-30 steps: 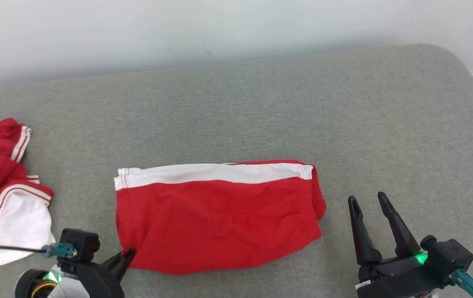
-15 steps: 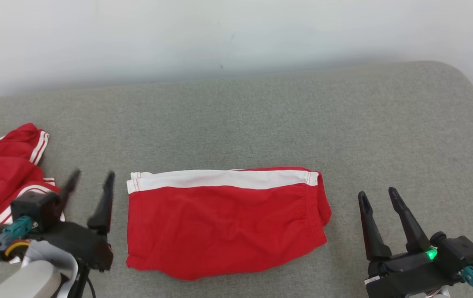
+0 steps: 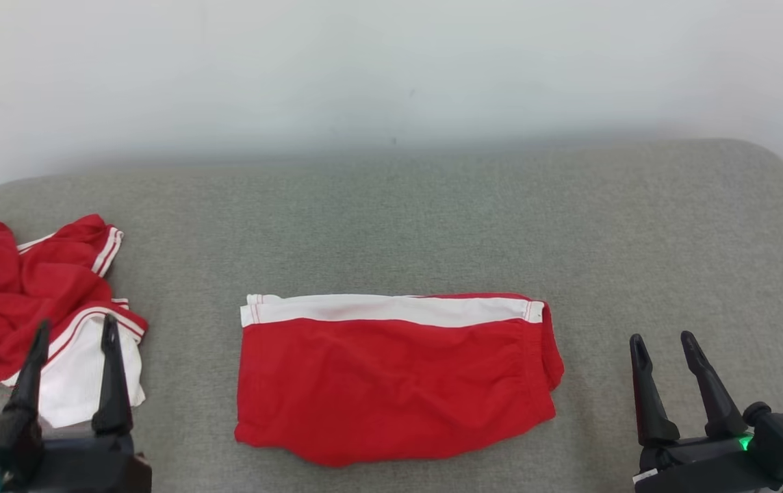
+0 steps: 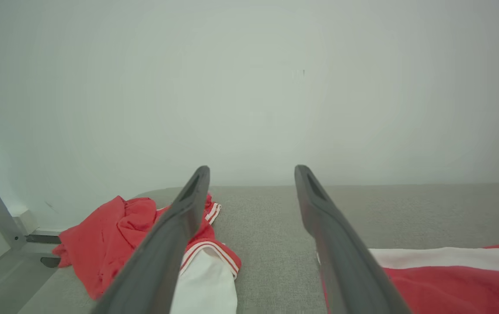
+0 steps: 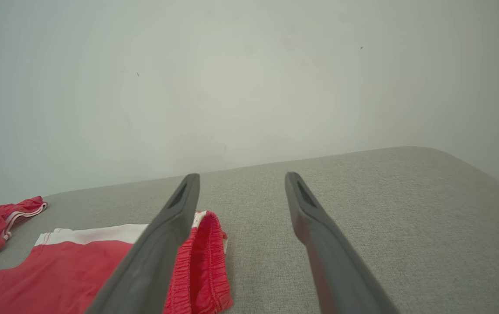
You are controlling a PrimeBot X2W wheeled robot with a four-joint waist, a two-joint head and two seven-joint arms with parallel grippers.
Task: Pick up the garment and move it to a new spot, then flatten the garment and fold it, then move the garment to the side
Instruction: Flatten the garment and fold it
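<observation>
Surface: grey padded top is spread under everything and is rounded at its far right corner.
Left gripper: left gripper is held at the near left edge, its fingers spread wide with nothing between them. In the head view its tips are overlapped onto the crumpled garment, but whether it is touched cannot be told.
Right gripper: right gripper is held at the near right, its jaws likewise parted and empty over bare padding.
Garment: folded red garment is laid flat on the surface between the two grippers. It is kept apart from both and is touched by no finger.
Long axis: the garment is run left to right across the robot's front. Its white band is set along the far edge and its elastic waistband is turned toward the right gripper.
Nearer arm: the right gripper is judged the nearer, since less bare padding is seen before the garment's right end than before its left end.
Step in hand: folding is judged done, so the shift to the side is what is left. An inward reach along the long axis is called for.
Second heap: the crumpled garment is piled at the left, well apart from the folded one.
Wall: pale wall is seen beyond the far edge.
</observation>
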